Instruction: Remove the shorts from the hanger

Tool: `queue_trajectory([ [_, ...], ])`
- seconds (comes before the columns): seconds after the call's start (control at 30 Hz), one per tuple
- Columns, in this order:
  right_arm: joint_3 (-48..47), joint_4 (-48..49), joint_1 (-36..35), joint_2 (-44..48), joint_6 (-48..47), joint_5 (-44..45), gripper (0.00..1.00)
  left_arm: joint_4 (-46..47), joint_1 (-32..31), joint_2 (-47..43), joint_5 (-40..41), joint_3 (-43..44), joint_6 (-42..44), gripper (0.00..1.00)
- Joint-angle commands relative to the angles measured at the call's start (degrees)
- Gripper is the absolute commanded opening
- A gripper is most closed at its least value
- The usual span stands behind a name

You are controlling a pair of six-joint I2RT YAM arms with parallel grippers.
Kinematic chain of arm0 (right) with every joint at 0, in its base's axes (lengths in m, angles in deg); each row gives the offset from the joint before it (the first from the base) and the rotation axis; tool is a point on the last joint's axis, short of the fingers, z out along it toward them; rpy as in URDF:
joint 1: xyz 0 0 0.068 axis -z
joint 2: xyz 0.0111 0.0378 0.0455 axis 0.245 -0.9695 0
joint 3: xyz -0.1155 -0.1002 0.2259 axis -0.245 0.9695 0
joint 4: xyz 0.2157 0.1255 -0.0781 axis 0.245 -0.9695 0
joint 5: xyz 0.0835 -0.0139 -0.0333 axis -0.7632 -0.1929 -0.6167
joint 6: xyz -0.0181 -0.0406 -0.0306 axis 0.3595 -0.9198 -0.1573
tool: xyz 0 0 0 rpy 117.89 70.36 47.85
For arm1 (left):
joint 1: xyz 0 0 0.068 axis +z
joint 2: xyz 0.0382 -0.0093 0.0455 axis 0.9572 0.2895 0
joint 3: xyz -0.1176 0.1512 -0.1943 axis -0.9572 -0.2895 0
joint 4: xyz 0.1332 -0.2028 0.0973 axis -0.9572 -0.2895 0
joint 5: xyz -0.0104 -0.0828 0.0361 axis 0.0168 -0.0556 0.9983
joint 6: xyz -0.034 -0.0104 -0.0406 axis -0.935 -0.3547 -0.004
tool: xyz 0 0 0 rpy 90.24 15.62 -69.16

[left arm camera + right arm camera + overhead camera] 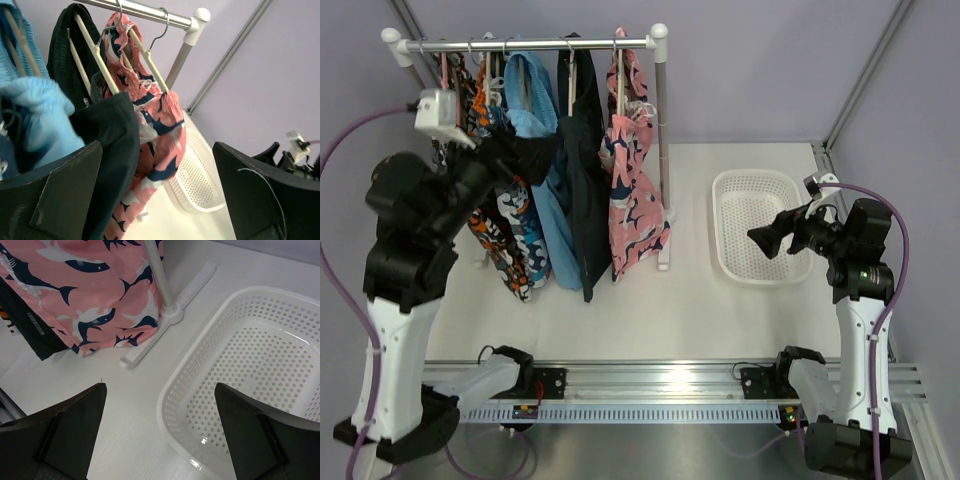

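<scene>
Top view: shorts (635,190) hang on hanger (620,85) at right end of rack (520,45), just beside navy garment (582,170). L gripper (520,155) is up among the clothes left of that garment; R gripper (767,238) is over basket (718,215). L wrist cam: L gripper (156,150) fingers wide apart, nothing held; shorts (162,130) drape on hanger (150,67) ahead. R wrist cam: R gripper (160,390) spread, empty, above table (125,415) by basket (182,365) rim; shorts (75,280) hem top left.

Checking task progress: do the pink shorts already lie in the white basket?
No, the basket holds nothing, and the shorts hang beside the rack's pole.
</scene>
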Motion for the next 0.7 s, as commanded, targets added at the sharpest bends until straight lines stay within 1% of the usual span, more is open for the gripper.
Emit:
queue_trajectory([
  [0.0, -2.1, -0.2, -0.2, -0.1, -0.1, 0.8, 0.99, -10.0, -7.1, 13.4, 8.0, 16.4, 3.3, 0.99],
  [0.03, -2.2, -0.2, -0.3, -0.1, 0.0, 0.9, 0.99, -14.5, -8.7, 16.8, 11.1, 20.8, 4.8, 0.99],
  [0.07, -2.2, -0.2, -0.3, -0.1, 0.0, 1.2, 1.0, -17.1, -9.8, 23.9, 14.9, 25.6, 6.8, 0.99],
  [0.1, -2.2, -0.2, -0.3, -0.1, 0.0, 1.4, 1.0, -19.7, -11.4, 27.6, 16.3, 35.9, 7.3, 0.99],
  [0.13, -2.1, -0.1, -0.3, 0.0, 0.1, 1.8, 0.99, -21.7, -12.6, 30.6, 17.7, 38.4, 8.0, 0.99],
  [0.17, -2.1, 0.0, -0.3, 0.1, 0.1, 1.9, 1.0, -19.7, -13.6, 31.3, 22.3, 37.0, 9.4, 0.99],
  [0.2, -2.0, 0.0, -0.3, 0.2, 0.2, 2.1, 0.99, -19.2, -14.9, 32.4, 23.8, 36.7, 9.4, 0.98],
  [0.23, -2.0, 0.1, -0.3, 0.2, 0.2, 2.5, 0.99, -20.1, -15.5, 34.0, 26.2, 40.2, 8.4, 0.97],
  [0.27, -2.0, 0.2, -0.4, 0.2, 0.3, 2.7, 0.99, -21.3, -16.2, 35.1, 29.3, 41.4, 8.0, 0.96],
  [0.33, -2.1, 0.2, -0.5, 0.3, 0.4, 2.9, 0.99, -19.7, -17.7, 36.1, 30.5, 40.4, 7.5, 0.95],
  [0.4, -2.1, 0.2, -1.2, 0.3, 0.5, 3.1, 0.99, -15.9, -19.4, 36.9, 31.9, 39.4, 7.2, 0.94],
  [0.43, -2.1, 0.2, -1.3, 0.3, 0.5, 3.3, 1.0, -15.0, -20.2, 37.4, 34.6, 39.4, 7.6, 0.93],
  [0.5, -2.1, 0.2, -1.8, 0.4, 0.4, 3.4, 0.99, -10.5, -21.7, 38.2, 37.2, 38.6, 9.8, 0.93],
  [0.57, -2.1, 0.1, -1.8, 0.3, 0.4, 3.2, 0.99, -6.0, -22.3, 38.1, 39.8, 35.5, 12.7, 0.89],
  [0.6, -2.1, 0.0, -1.9, 0.3, 0.4, 3.2, 0.99, -2.2, -22.5, 38.0, 40.3, 34.9, 13.5, 0.88],
  [0.67, -2.1, 0.1, -2.0, 0.3, 0.4, 3.1, 1.0, 0.7, -22.6, 38.4, 41.6, 34.1, 15.3, 0.86],
])
